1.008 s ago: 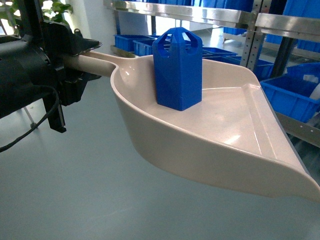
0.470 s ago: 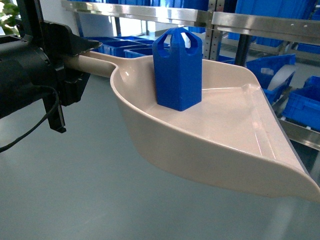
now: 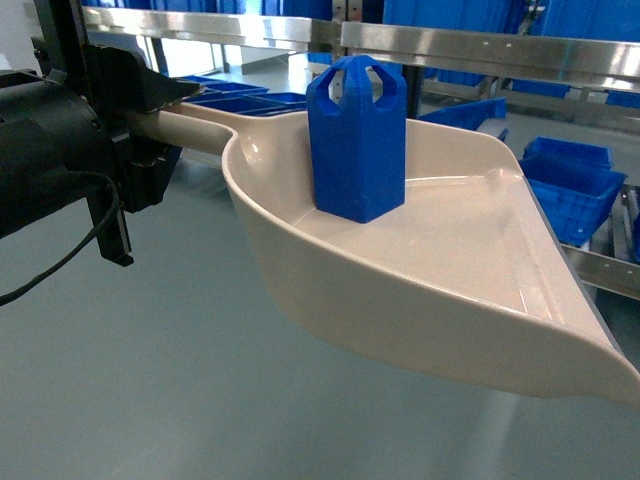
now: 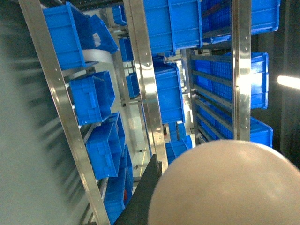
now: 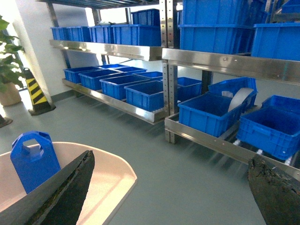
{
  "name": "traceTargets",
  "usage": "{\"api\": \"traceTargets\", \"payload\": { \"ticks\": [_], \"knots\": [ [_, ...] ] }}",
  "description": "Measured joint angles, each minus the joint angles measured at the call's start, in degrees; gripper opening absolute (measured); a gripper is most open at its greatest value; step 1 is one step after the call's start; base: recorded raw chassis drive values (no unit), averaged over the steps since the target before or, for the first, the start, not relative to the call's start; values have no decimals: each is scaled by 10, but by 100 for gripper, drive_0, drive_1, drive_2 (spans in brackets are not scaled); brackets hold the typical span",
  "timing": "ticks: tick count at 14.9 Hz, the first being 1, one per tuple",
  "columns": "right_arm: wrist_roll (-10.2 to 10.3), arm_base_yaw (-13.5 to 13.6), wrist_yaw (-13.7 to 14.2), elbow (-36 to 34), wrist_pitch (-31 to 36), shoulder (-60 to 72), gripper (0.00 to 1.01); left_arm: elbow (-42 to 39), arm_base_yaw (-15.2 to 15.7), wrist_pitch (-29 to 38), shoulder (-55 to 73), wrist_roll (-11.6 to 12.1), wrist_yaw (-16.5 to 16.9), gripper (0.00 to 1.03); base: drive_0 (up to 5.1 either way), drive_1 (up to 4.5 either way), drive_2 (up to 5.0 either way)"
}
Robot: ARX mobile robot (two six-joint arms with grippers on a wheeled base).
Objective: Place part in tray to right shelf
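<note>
The beige tray point(image 3: 450, 290) hangs in the air across the head view, held level by its long handle. My left gripper point(image 3: 150, 112) is shut on that handle at the left. The blue part point(image 3: 356, 140) stands upright inside the tray, near the back wall. In the left wrist view the tray's rounded back point(image 4: 225, 187) fills the lower right beside one black finger point(image 4: 145, 197). My right gripper point(image 5: 169, 158) is open and empty above the floor, with the tray point(image 5: 98, 178) and the part point(image 5: 33, 159) at its lower left. The right shelf's steel rail point(image 3: 600, 268) shows behind the tray's lip.
Steel racks loaded with blue crates point(image 5: 213, 112) run along the back, with an upper steel rail point(image 3: 480, 45) above the tray. A potted plant point(image 5: 8, 70) and a yellow-black striped post point(image 5: 36, 93) stand at the far left. Grey floor point(image 3: 150, 380) lies below.
The racks and crates behind have slid leftward in the head view. The tray, the part and my left gripper keep the same place in the frame.
</note>
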Motion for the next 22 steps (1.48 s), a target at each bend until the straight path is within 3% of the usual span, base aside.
{"api": "traceTargets", "payload": {
  "ticks": [22],
  "knots": [
    [0, 0, 0, 0, 0, 0, 98, 0, -2, 0, 0, 0, 0, 13, -164, -164, -164]
  ]
}}
